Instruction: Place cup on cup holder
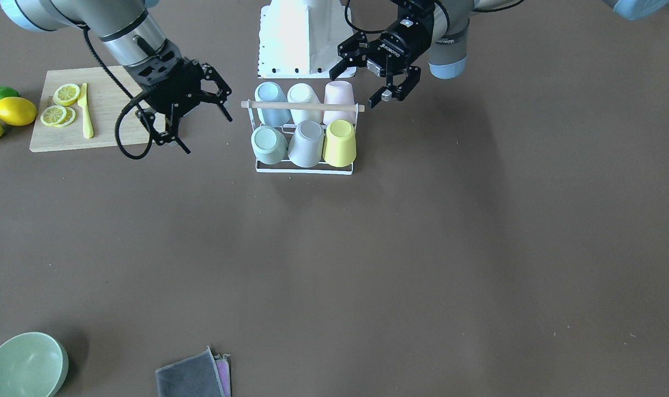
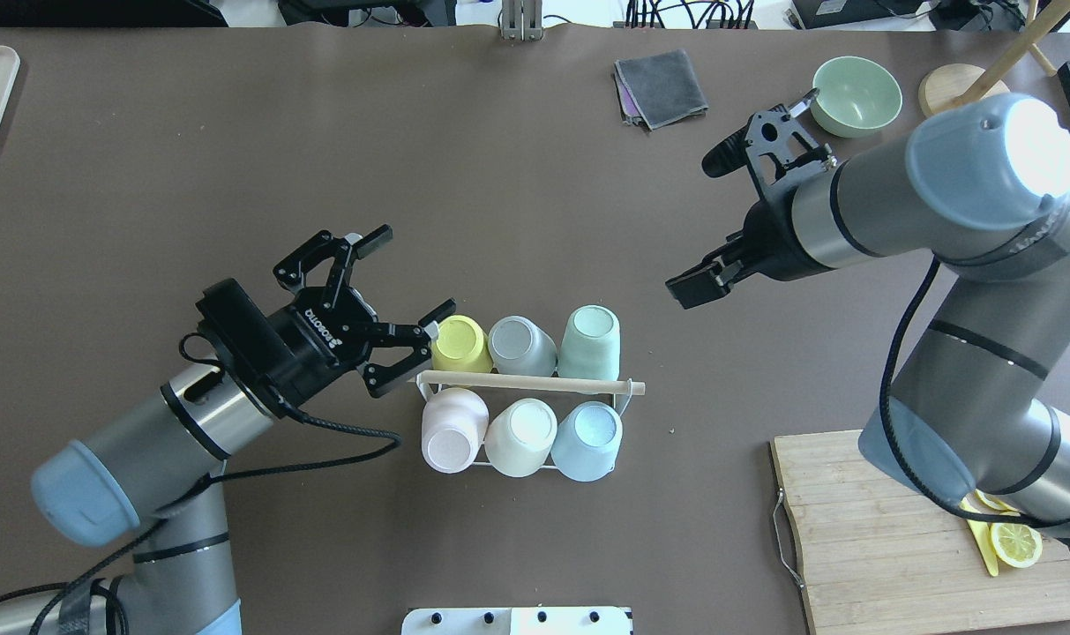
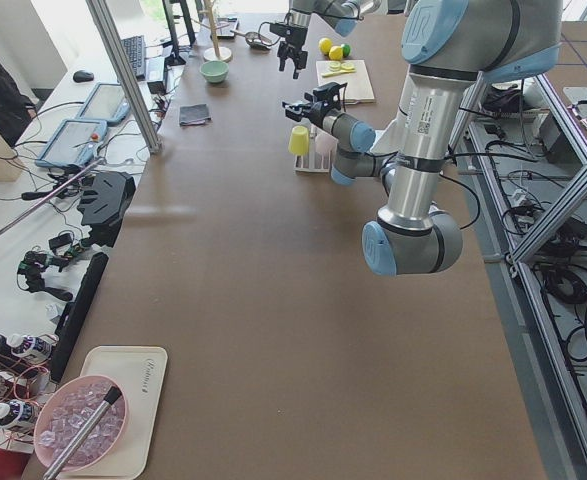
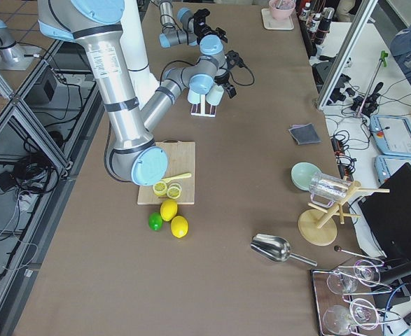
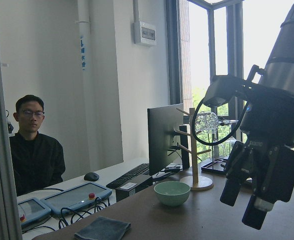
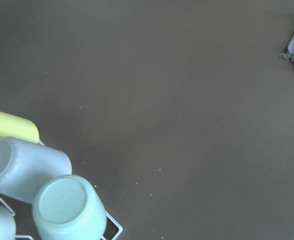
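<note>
Centrally on the desk point(image 2: 235, 132): cup holder point(image 1: 304, 171), wooden rod point(image 2: 535, 383) across its top, loaded with six upturned cups in two rows. Far row: yellow cup point(image 2: 460, 344), grey cup point(image 2: 521, 346), green cup point(image 2: 590, 342). Near row, toward the robot: pink cup point(image 2: 452, 429), cream cup point(image 2: 519, 425), blue cup point(image 2: 587, 429). Left end effector point(image 2: 408, 273) spread wide, gripping nothing, hanging just beside the yellow cup. Right end effector point(image 2: 702, 227) likewise gaping and empty, well apart from the rack.
</note>
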`<action>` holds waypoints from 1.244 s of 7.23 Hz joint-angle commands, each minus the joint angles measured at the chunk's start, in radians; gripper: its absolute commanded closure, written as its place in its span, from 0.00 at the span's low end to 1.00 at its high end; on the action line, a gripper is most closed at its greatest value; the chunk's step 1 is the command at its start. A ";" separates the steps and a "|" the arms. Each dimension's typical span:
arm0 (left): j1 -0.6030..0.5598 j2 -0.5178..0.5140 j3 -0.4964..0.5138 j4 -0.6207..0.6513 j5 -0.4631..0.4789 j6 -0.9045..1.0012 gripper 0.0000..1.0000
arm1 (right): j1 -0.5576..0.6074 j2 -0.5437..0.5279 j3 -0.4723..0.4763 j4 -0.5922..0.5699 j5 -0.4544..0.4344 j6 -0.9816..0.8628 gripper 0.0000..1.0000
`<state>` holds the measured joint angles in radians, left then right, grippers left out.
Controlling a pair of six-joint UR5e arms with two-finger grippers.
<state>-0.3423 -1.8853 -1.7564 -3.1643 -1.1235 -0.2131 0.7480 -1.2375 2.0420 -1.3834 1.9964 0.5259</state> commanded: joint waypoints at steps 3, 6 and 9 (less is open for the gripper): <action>-0.188 0.046 -0.002 0.348 -0.136 -0.266 0.02 | 0.256 -0.069 -0.032 -0.398 0.120 -0.075 0.00; -0.332 0.051 -0.005 0.654 -0.462 -0.272 0.02 | 0.457 -0.291 -0.054 -0.402 0.167 -0.087 0.00; -0.424 0.052 -0.063 1.012 -0.784 -0.276 0.02 | 0.730 -0.338 -0.298 -0.402 0.235 -0.484 0.00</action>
<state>-0.7302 -1.8390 -1.7928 -2.2984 -1.7767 -0.4877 1.3591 -1.5521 1.8480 -1.7857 2.1845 0.1749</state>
